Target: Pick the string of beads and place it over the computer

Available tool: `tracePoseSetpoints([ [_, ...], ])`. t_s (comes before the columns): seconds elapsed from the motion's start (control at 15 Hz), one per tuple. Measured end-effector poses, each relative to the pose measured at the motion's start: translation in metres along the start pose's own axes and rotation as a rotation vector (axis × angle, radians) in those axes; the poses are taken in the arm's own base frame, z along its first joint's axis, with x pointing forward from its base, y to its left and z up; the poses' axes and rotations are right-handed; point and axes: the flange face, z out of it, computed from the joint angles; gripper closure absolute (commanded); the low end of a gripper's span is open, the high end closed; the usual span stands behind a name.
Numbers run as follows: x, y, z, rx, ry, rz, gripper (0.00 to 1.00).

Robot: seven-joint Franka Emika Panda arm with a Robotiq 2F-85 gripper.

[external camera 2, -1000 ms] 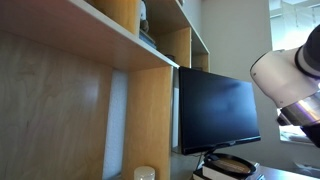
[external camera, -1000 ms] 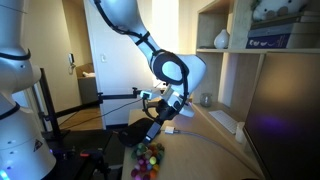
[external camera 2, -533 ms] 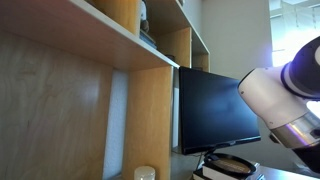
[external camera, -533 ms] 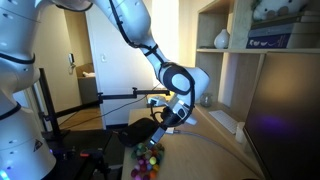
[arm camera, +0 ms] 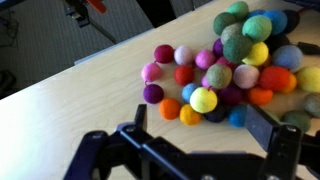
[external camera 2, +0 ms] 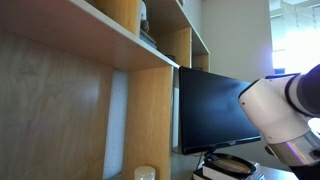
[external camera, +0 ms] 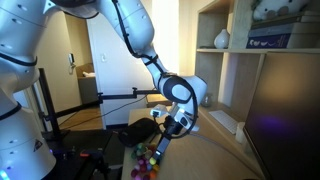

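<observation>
String of beads (arm camera: 218, 75) is lying bunched in a many-coloured heap on the light wooden desk (arm camera: 70, 100), close to the desk edge that is running diagonally across the top of my wrist view (red, green, yellow, pink and orange ones are all showing). I'm holding the gripper (arm camera: 188, 140) just short of the heap, on the bare wood side, with its jaws standing wide apart and nothing between them. In an exterior view the gripper (external camera: 159, 139) is hovering just above the beads, not touching them. Further out, the computer monitor (external camera 2: 215, 110) is standing upright with a dark screen, just beside the wooden shelving (external camera 2: 150, 120), apart from the heap.
</observation>
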Motion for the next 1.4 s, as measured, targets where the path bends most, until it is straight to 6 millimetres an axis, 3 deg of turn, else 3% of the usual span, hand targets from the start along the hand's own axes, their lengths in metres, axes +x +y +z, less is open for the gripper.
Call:
tracePoseSetpoints([
  [0.4,0.009,0.006,0.033,-0.050,-0.042,0.009,0.00],
  [1.07,0.007,0.001,0.039,-0.062,-0.048,0.002,0.00],
  [1.4,0.000,-0.017,0.055,-0.092,-0.063,-0.027,0.00],
])
